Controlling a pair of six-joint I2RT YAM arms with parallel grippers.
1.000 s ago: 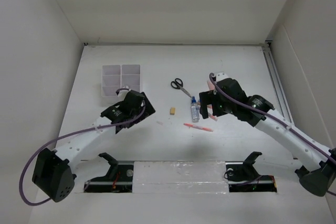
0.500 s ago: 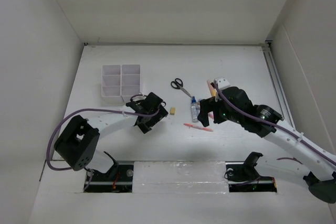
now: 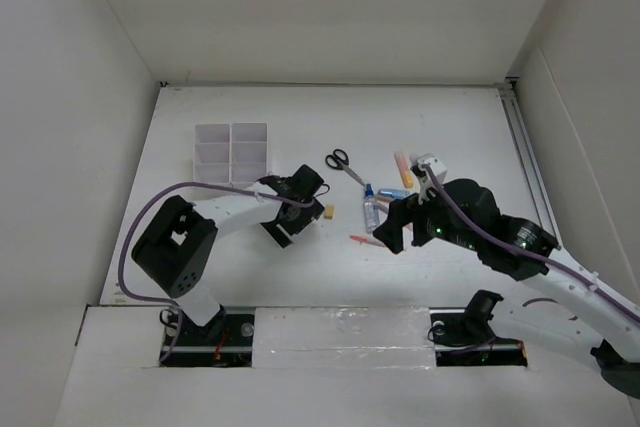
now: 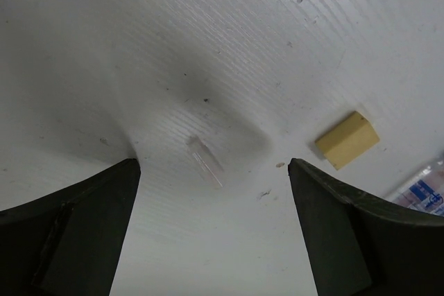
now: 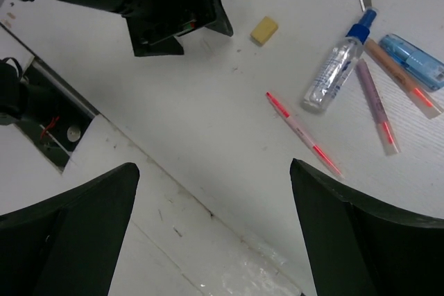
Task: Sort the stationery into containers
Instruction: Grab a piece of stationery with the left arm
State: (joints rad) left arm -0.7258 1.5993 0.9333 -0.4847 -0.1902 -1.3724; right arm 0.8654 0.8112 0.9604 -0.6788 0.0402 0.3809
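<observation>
The white six-compartment organizer (image 3: 232,152) stands at the back left. The black-handled scissors (image 3: 340,162), orange marker (image 3: 403,165), blue marker (image 3: 393,193), blue-capped bottle (image 3: 371,209) and a red-pink pen (image 3: 365,241) lie mid-table. The yellow eraser (image 3: 327,211) lies just right of my left gripper (image 3: 296,219). In the left wrist view the left gripper (image 4: 211,164) is open and empty, low over the table, with the eraser (image 4: 347,139) beyond its right finger. My right gripper (image 3: 393,235) is open and empty (image 5: 215,166), above the pen (image 5: 303,133) and bottle (image 5: 333,74).
A small clear sliver (image 4: 207,161) lies on the table between the left fingers. Two more thin pens (image 5: 378,105) lie beside the blue marker (image 5: 420,62). The table's front edge and a taped strip (image 3: 340,332) run below the right gripper. White walls enclose the table.
The left gripper swung right from beside the organizer to just left of the eraser. The right arm drew back toward the near edge, uncovering the markers and pens.
</observation>
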